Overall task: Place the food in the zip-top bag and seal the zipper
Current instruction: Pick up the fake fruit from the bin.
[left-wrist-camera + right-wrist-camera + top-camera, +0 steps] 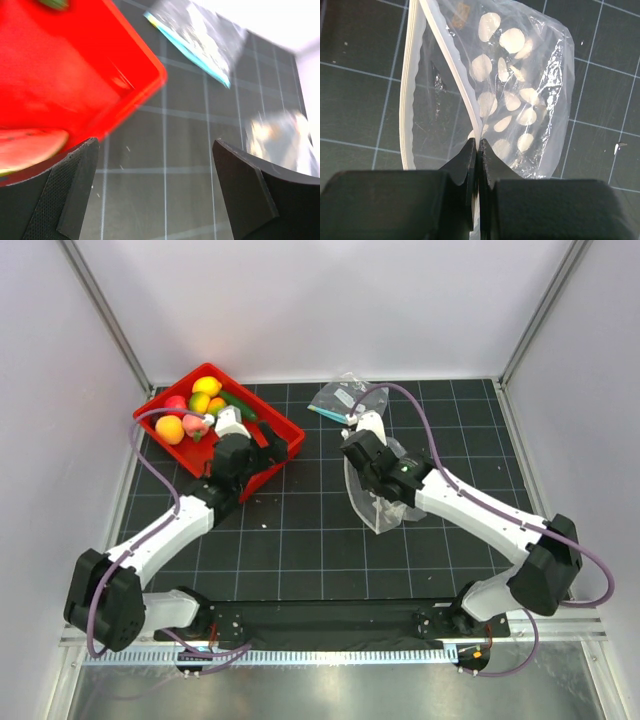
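Nothing bagged yet: fruit (195,405) in tray (287,430); R gripper (478,145) pinches bag (520,100) rim, mouth open; L gripper (155,147) wide, empty.

Surface record: mostly plastics, glossy against matt.
The zip-top bag (540,75) is noted as clear, crinkled, shiny film printed with opaque white dots, and its zipper (447,55) as pale, ridged plastic. The food (170,428) is seen glossy, the tray (75,85) smooth shiny red plastic, and the mat (320,530) matt black. The fingers (75,190) of the left gripper (155,150) are recorded matt black and finely textured.
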Motion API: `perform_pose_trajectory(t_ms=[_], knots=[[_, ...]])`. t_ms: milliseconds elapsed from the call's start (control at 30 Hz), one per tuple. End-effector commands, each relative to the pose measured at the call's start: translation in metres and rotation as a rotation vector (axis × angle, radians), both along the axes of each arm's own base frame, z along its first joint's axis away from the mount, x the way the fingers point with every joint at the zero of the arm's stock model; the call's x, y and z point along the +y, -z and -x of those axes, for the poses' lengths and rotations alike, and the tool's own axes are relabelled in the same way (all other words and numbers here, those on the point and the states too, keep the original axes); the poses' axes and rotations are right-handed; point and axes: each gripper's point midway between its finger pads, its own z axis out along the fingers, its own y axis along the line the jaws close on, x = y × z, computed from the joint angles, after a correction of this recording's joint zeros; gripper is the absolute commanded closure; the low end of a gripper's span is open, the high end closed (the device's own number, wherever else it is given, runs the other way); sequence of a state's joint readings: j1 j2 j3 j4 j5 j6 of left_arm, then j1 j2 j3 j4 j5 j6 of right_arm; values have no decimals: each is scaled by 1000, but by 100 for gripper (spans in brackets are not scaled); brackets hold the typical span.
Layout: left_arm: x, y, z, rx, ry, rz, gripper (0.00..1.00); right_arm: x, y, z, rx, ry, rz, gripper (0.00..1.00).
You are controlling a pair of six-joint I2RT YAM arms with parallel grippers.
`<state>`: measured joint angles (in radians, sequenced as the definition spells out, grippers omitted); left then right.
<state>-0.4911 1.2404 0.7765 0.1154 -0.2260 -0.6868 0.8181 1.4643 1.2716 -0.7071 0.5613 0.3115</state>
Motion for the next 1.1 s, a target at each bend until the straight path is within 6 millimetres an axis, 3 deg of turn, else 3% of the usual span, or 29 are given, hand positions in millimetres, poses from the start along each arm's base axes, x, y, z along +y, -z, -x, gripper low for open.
perform_pose_trajectory(t_ms=[0, 33, 100, 167, 233, 267, 300, 400, 467, 500, 567, 733, 800, 833, 867, 1067], knots=[[37, -16, -16, 28, -236, -23, 0, 4, -21, 1, -57, -21, -69, 97], [50, -19, -21, 22, -309, -40, 0, 3, -24, 1, -62, -26, -72, 97], [61, -32, -32, 3, -334, -34, 0, 3, -23, 3, -58, -31, -74, 97], [62, -29, -44, 33, -311, -18, 0, 1, -23, 4, -60, -31, -73, 97], [81, -37, -62, 41, -337, -9, 0, 2, -22, 6, -56, -35, -78, 97], [85, -27, -69, 80, -343, -25, 0, 3, -23, 6, -58, -36, -87, 97], [103, -33, -76, 92, -382, -26, 0, 4, -24, 6, -56, -41, -97, 97], [127, -23, -93, 143, -429, -15, 0, 11, -22, 9, -39, -59, -128, 97], [133, -21, -102, 153, -433, 0, 0, 12, -20, 11, -28, -60, -136, 97], [142, -8, -109, 181, -450, -2, 0, 11, -21, 12, -29, -58, -142, 97], [147, -3, -118, 196, -442, 9, 0, 14, -21, 13, -25, -71, -157, 97], [149, 31, -150, 274, -361, 61, 0, 13, -23, 17, -25, -84, -164, 97], [149, 33, -163, 272, -337, 74, 1, 13, -24, 17, -32, -85, -168, 97], [146, 48, -167, 301, -318, 71, 1, 12, -27, 16, -38, -84, -172, 97], [146, 45, -174, 280, -311, 73, 1, 13, -28, 16, -39, -84, -173, 97], [152, 70, -193, 301, -320, 74, 0, 6, -26, 19, -48, -77, -166, 97]])
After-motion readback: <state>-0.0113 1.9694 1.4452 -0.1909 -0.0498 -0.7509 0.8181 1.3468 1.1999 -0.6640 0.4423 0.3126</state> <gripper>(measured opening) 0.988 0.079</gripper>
